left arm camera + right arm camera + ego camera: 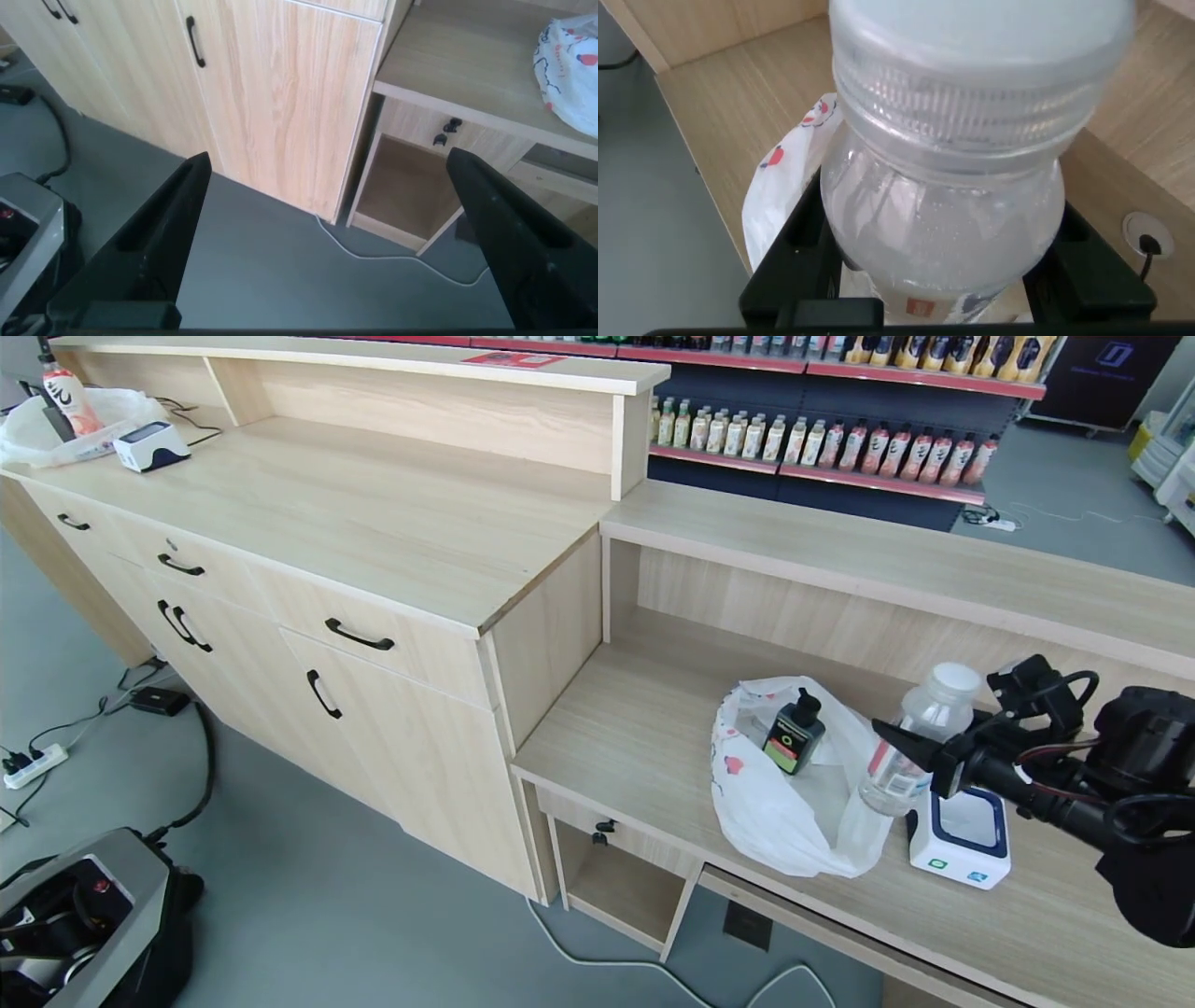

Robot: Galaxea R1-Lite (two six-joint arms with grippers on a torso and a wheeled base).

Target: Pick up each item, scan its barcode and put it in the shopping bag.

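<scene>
The right gripper [910,749] is clamped on a clear plastic bottle [920,733] with a white cap. Its black fingers [792,266] press the bottle's body on both sides just below the ribbed neck, as the right wrist view shows from above. The head view shows the bottle leaning slightly, held in the air with its base over the right edge of the white shopping bag [780,812], above the lower wooden counter [635,728]. A dark pump bottle [794,737] lies in the bag's open mouth. The left gripper [327,168] hangs spread wide and holds nothing, above grey floor in front of the counter's cabinet door [280,93].
</scene>
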